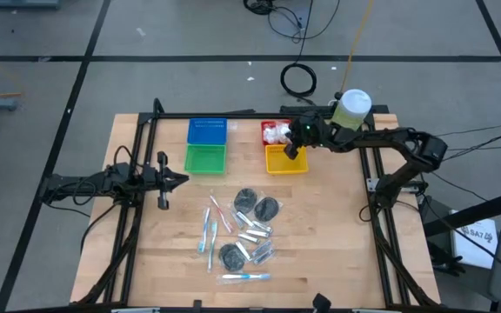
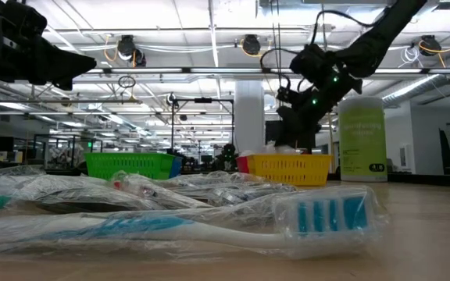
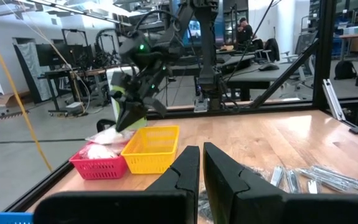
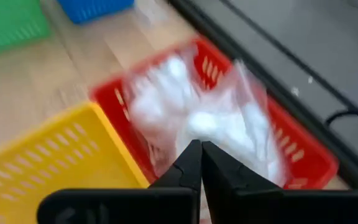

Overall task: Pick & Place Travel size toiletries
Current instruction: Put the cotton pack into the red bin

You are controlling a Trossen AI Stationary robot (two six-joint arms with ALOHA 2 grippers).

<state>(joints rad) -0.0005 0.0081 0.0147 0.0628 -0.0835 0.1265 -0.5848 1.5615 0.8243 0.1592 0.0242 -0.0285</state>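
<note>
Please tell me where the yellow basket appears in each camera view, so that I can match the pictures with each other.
High view: yellow basket at the table's far side, right of centre, under the right gripper.
Low view: right of centre, in the background.
Left wrist view: left of centre.
Right wrist view: lower left corner.
Shared landmark: the red basket touching it, holding white packets; in the low view only its edge shows.

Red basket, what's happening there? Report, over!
Right tool shut, empty, above the red basket. White packets lie inside it. Left tool shut, waiting at the table's left. Nothing in the way.
</note>
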